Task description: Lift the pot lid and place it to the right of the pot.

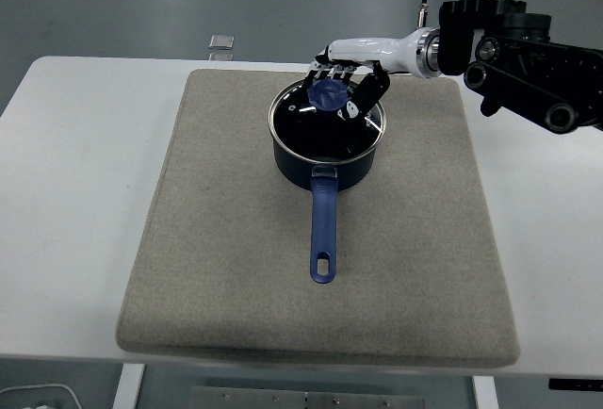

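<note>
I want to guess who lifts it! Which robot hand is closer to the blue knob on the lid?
Right. The right hand sits at the blue knob, fingers curled around it. The left hand isn't in the picture.

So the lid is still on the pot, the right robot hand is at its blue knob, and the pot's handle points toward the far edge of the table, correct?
Not quite. In the head view the handle points toward the table's near edge, not the far one. The rest holds: the lid sits on the pot, with the right robot hand at its blue knob.
</note>
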